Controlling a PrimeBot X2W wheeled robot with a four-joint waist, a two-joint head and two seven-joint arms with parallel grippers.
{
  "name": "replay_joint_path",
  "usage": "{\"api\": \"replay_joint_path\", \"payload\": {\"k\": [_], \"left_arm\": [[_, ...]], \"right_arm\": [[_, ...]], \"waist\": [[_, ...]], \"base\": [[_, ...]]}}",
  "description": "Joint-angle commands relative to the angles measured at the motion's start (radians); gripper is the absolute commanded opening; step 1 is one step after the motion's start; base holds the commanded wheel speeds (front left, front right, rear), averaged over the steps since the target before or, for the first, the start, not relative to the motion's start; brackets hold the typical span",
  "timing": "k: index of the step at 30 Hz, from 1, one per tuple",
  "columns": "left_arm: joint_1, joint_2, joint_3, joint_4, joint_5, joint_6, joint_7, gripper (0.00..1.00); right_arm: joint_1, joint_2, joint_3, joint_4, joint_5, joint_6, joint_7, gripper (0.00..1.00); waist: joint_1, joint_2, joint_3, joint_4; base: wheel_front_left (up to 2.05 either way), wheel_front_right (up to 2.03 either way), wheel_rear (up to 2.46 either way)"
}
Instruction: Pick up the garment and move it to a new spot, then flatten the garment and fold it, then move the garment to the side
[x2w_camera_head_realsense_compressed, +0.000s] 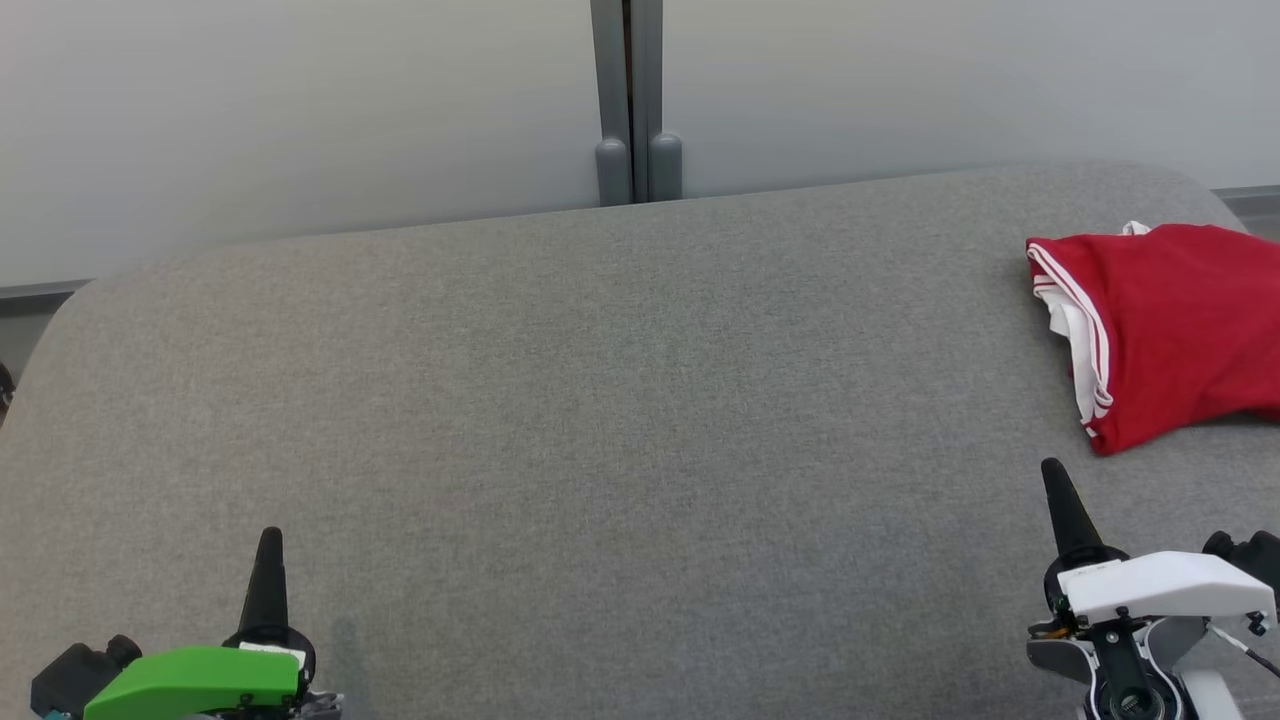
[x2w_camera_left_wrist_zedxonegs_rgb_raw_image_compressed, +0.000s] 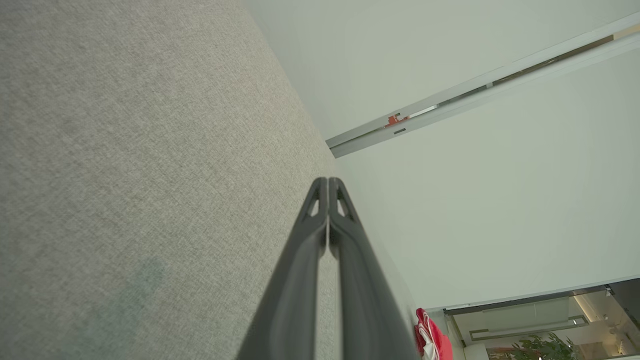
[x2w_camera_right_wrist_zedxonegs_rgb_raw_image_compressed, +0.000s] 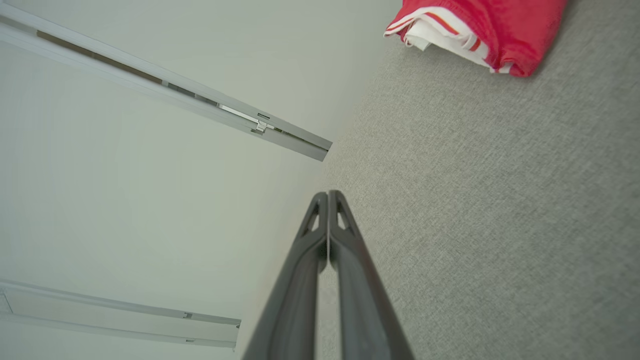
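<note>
While your left end effector (x2w_camera_head_realsense_compressed: 270, 545) is hovering clenched and empty over the near left of the grey bench (x2w_camera_head_realsense_compressed: 600, 400), your right end effector (x2w_camera_head_realsense_compressed: 1056, 480) is hovering at the near right, equally clenched and holding nothing. Beyond the right one, apart from it, the red garment (x2w_camera_head_realsense_compressed: 1165, 330) with white trim is lying folded at the bench's right end, running past the head view's edge. Its layers are stacking, so a closing pinch is likely catching several at once, or nudging it off the edge.
</note>
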Motion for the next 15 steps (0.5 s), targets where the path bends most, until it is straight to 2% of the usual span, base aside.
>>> {"api": "replay_joint_path", "payload": {"k": [1, 15], "left_arm": [[-0.029, 0.008, 0.004, -0.01, -0.026, -0.006, 0.008, 0.0], [-0.053, 0.009, 0.011, -0.008, -0.148, -0.007, 0.041, 0.0]], "right_arm": [[-0.023, -0.005, -0.002, -0.011, 0.029, 0.0, 0.007, 0.0], [-0.035, -0.005, -0.005, -0.012, 0.171, 0.0, 0.041, 0.0]], "waist": [[0.0, 0.0, 0.0, 0.0], [0.0, 0.0, 0.004, 0.002]], "base": [[0.0, 0.0, 0.0], [0.0, 0.0, 0.0]]}}
